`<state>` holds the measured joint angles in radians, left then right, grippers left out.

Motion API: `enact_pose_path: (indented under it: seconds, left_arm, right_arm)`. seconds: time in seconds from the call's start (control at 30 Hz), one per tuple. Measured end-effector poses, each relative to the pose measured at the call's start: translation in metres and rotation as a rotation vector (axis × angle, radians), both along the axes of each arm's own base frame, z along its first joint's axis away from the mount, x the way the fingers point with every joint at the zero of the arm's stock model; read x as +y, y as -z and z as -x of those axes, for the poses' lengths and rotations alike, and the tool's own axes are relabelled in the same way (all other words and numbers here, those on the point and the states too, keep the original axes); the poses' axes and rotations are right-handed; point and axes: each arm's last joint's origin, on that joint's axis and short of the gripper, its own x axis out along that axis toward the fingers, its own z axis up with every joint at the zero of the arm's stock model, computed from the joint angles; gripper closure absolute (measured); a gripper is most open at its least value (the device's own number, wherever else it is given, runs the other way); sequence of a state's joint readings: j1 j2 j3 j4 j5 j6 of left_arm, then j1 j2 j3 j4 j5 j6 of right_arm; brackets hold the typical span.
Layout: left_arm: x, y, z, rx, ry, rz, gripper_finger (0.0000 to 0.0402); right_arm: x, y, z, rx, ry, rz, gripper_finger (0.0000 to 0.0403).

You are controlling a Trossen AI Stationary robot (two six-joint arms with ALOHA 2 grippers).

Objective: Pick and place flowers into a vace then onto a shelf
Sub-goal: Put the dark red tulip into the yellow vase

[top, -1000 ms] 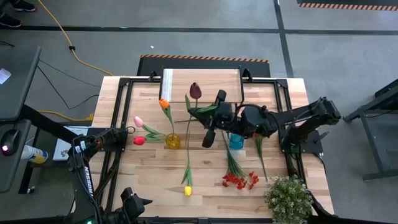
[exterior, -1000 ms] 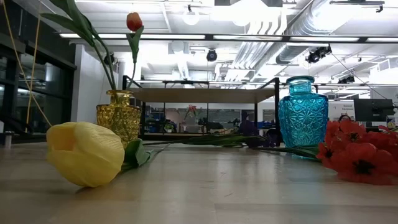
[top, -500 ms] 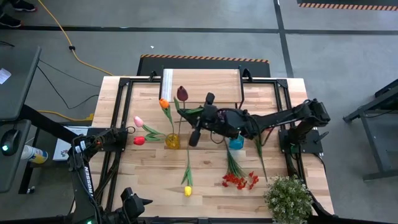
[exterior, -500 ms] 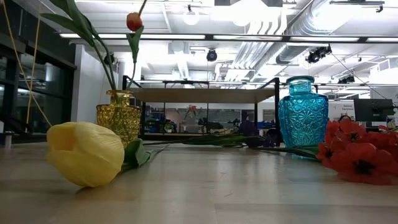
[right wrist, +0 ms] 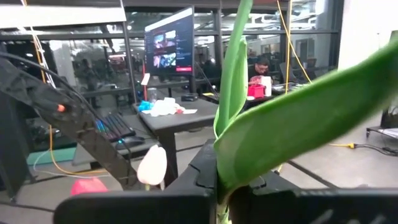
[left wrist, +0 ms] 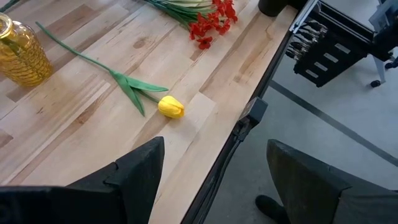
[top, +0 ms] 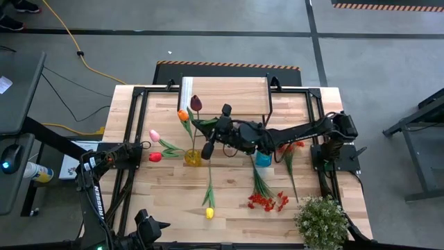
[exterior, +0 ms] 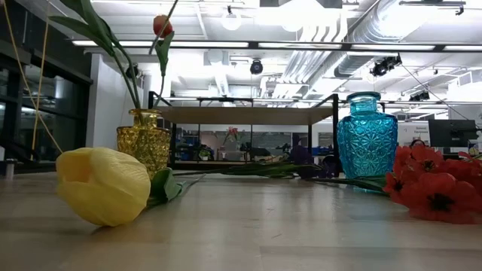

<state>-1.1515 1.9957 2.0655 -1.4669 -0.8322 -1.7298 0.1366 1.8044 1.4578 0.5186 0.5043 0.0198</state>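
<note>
My right gripper [top: 211,132] reaches in from the table's right, above the yellow vase [top: 192,157], and is shut on a dark tulip [top: 196,103]. The yellow vase holds an orange tulip [top: 183,116], a pink one [top: 154,135] and a red one [top: 155,157]. A yellow tulip [top: 209,212] lies flat near the front edge. The shelf [top: 225,94] stands at the table's far side. My left gripper [left wrist: 214,180] waits open over the near left corner, with nothing between its fingers. My right gripper pinches the dark tulip's green stem [right wrist: 222,180] between its two shut fingers, where the leaves branch off. The fingers come in about level from the table's right and lie across the stem. The tulip is lifted clear of the table, and its thin lower stem [exterior: 166,19] slants down toward the yellow vase.
A blue vase [top: 263,158] stands right of the yellow one. Red sprays [top: 267,200] and green stems lie in front of it. A bushy potted plant [top: 321,221] fills the near right corner. Bare wood lies between the vases and the near edge.
My right gripper has moved toward the table's left edge and downward, toward the yellow vase, staying shut on the dark tulip. The tulip's head has travelled left with it, and its lower stem now shows above the yellow vase in the low view.
</note>
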Motion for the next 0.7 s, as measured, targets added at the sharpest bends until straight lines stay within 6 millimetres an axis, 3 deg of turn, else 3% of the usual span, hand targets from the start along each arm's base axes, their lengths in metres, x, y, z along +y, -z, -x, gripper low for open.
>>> enact_pose_path:
  seconds: [0.27, 0.7]
  left_arm:
    - [0.0, 0.0, 0.0, 0.0, -0.001, 0.001, 0.0085]
    - [0.0, 0.0, 0.0, 0.0, -0.002, 0.004, 0.0085]
  right_arm:
    - [-0.011, 0.004, -0.004, 0.012, 0.022, -0.001, 0.0389]
    - [-0.012, 0.012, -0.009, 0.025, -0.001, -0.003, 0.0387]
